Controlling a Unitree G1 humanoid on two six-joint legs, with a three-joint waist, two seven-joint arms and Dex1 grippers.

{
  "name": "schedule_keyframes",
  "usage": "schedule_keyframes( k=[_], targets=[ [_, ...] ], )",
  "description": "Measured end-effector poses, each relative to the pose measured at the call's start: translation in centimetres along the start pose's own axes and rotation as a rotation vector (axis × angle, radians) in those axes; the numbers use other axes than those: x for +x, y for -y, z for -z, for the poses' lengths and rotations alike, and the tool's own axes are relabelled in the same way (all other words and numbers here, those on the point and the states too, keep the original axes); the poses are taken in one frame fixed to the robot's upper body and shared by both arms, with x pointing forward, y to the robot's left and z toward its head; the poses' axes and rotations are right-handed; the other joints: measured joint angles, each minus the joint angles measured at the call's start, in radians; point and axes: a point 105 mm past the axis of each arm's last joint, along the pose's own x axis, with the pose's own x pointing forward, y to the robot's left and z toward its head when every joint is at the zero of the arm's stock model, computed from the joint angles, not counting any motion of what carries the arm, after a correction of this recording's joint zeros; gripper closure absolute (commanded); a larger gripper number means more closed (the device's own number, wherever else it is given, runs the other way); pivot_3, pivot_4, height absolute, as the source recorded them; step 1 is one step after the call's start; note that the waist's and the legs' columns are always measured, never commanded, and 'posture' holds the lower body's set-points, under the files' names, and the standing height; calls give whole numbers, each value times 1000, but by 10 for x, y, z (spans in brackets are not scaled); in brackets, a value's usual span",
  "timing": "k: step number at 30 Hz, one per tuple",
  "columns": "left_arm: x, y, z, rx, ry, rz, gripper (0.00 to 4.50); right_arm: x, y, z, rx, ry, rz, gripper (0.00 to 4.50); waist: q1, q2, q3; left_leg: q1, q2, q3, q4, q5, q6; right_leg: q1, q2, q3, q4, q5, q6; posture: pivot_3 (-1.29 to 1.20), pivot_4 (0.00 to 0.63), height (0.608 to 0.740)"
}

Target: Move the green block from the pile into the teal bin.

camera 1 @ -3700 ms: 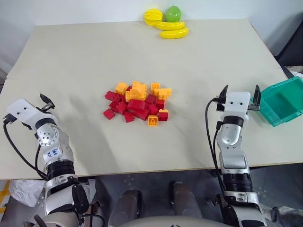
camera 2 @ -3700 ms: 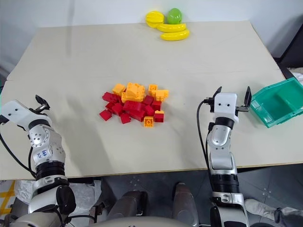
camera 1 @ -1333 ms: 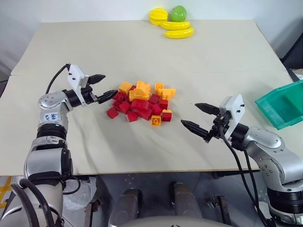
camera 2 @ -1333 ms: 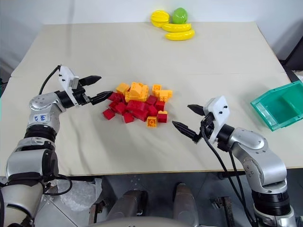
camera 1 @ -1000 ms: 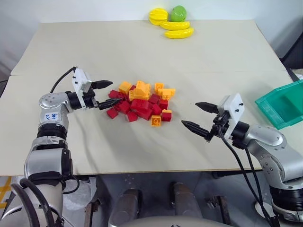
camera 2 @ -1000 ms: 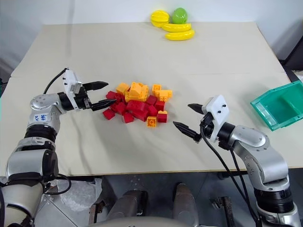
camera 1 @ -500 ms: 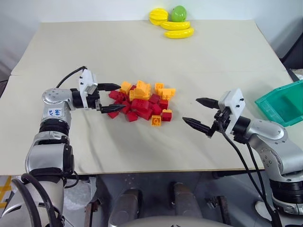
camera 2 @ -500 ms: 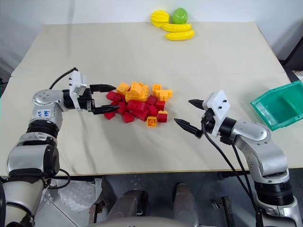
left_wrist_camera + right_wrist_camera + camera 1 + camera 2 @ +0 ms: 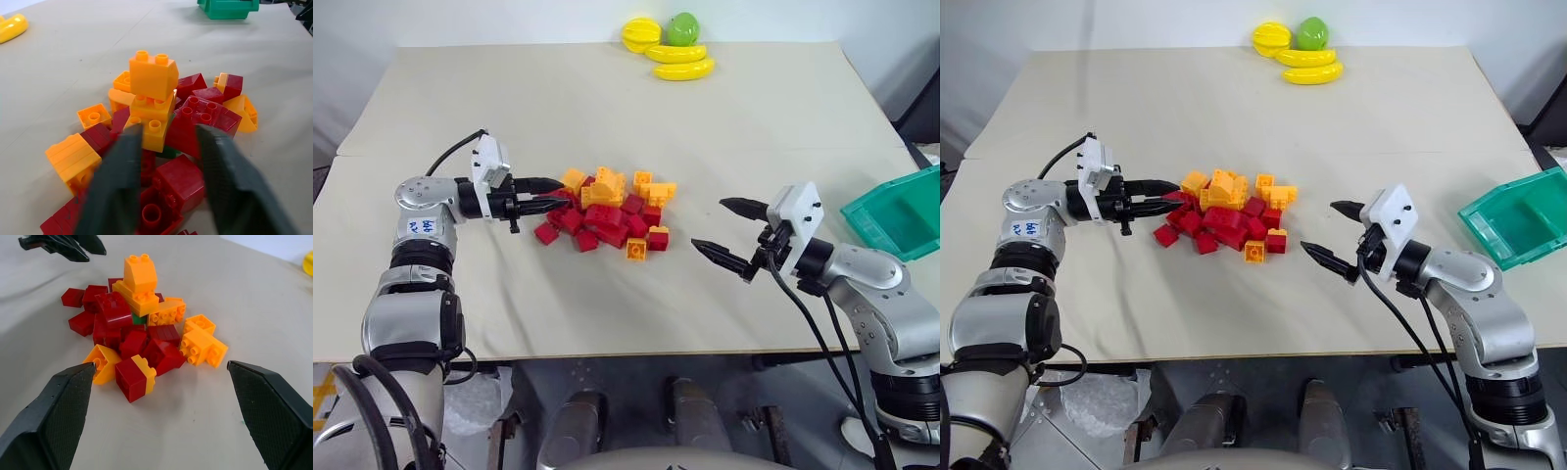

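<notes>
The pile [image 9: 607, 211] of red and orange-yellow bricks lies mid-table. Little of the green block [image 9: 139, 319] shows: a sliver under the stacked orange bricks, also seen as a dark green bit [image 9: 169, 152] in the left wrist view. My left gripper [image 9: 556, 191] lies nearly level at the pile's left edge. Its fingers are drawn close with a narrow gap, and I see nothing held between them. My right gripper [image 9: 707, 223] hovers wide open to the right of the pile, pointing at it. The teal bin [image 9: 901, 211] sits at the table's right edge.
Toy bananas [image 9: 677, 61], a round green fruit [image 9: 682, 27] and a yellow fruit [image 9: 639, 34] lie at the table's far edge. Bare tabletop [image 9: 754, 127] surrounds the pile. A cable loops over my left wrist [image 9: 450, 162].
The left gripper's fingers have narrowed from wide open to a small gap at the pile's left edge. The right gripper has stayed wide open but swung toward the pile.
</notes>
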Motion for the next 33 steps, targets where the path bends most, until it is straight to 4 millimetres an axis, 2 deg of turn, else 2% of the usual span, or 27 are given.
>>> schedule_keyframes(
  k=[2,6,10,15,19,23,27,30,33],
  targets=[
    [0,-1,1,-2,-5,-6,4476,0,1,1,3,-1,2,0,0,0,0,0,0,0,0,0,0,0,0,0,0,0,0,0,150,740],
    [3,-9,4,8,-35,-74,4492,-1,5,5,12,-5,14,0,0,0,0,0,0,0,1,0,0,0,0,0,1,0,0,0,150,740],
    [25,-21,11,37,-119,-183,4492,0,6,4,2,3,22,0,9,0,0,-1,-1,0,3,0,0,1,0,0,1,1,1,0,150,740],
    [49,-23,16,46,-147,-237,4492,-1,6,5,2,6,32,0,14,0,0,-1,-1,0,3,-1,1,0,0,0,0,1,1,0,150,740],
    [68,-14,18,38,-136,-191,4492,-2,5,7,8,0,42,0,15,-1,0,-1,-1,0,3,-1,1,0,0,0,0,1,1,0,150,740],
    [94,19,15,14,-67,51,4492,-5,3,7,5,0,51,0,21,-1,0,-2,-1,1,4,-1,1,0,0,0,0,1,2,0,150,740],
    [95,41,13,-10,-20,234,4492,-6,2,6,0,4,58,0,17,-1,0,-2,0,1,4,-1,1,0,0,0,0,1,2,0,150,740],
    [93,42,8,0,-3,258,4492,-7,3,6,2,3,63,0,17,-1,0,-2,0,1,5,-1,2,0,0,1,0,1,2,0,150,740],
    [89,31,3,4,21,182,4492,-7,3,6,1,4,63,0,19,-1,0,-2,0,1,5,-1,2,0,0,1,0,1,2,0,150,740]
  ],
)
